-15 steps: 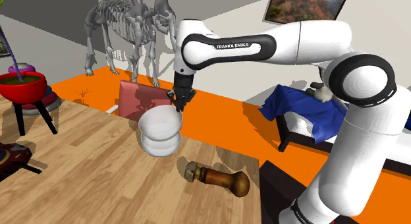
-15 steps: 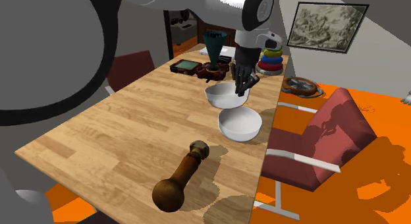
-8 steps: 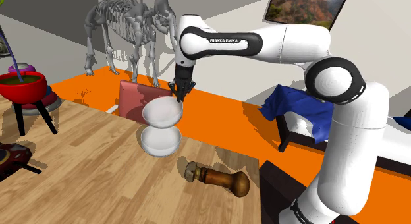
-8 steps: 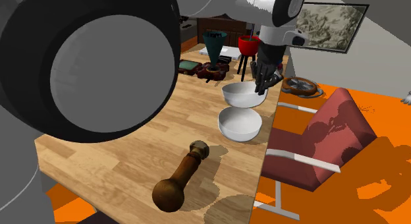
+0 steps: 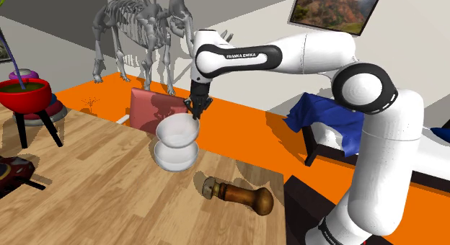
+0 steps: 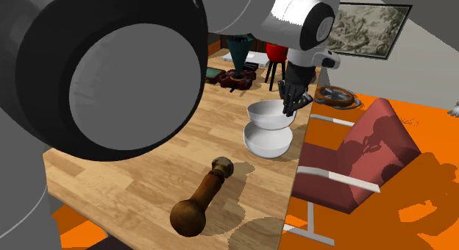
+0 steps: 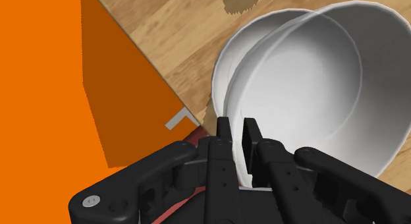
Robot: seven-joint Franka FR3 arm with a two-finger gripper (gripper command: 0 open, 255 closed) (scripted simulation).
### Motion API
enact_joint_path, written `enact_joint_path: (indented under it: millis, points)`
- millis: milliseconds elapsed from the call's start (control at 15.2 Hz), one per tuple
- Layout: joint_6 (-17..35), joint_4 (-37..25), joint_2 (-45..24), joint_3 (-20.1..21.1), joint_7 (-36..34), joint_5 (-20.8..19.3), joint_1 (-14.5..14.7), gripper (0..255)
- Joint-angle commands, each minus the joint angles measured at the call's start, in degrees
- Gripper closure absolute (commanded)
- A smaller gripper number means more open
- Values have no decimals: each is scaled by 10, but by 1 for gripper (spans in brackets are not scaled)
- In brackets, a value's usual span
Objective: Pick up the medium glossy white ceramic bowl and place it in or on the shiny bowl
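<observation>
A: At the bench (image 5: 86, 186) edge nearest the red chair (image 5: 146, 107), what do the jaws have hold of?

B: A plain white bowl (image 5: 177, 130). They are nearly shut, pinching its rim on the chair side. In the wrist view the two black fingers (image 7: 224, 132) stand close together with the thin white wall between them, one inside the bowl and one outside.

A: And where is that bowl in relation to the other one?

B: Directly over it. The second white bowl (image 5: 175, 157) sits on the wooden bench top, and the held one hangs upright with its base down at the lower rim. From the second exterior view the held bowl (image 6: 271, 115) overlaps the top of the lower bowl (image 6: 267, 143). I cannot tell whether they touch.

A: Do the two line up?

B: Nearly. The wrist view shows the lower rim as a narrow crescent beside the held bowl (image 7: 316, 84).

A: Anything else on the bench?

B: A brown wooden tool with a round knob (image 5: 239, 196) lies on its side, near the bowls but apart from them. The floor (image 5: 245, 132) past the edge is orange.
</observation>
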State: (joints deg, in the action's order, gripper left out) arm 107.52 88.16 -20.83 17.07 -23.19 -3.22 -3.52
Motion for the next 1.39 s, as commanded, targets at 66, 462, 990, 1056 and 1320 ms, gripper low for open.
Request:
enact_joint_path:
  millis: [66,462,990,1056,1320]
  points:
    - [23,19,-3,-1,2,-1,-2,255]
    - [64,49,-15,-3,1,-5,-1,255]
    - [97,70,-27,-5,-1,-9,-1,255]
    - [97,70,-27,-5,-1,-9,-1,255]
    - [97,70,-27,-5,-1,-9,-1,0]
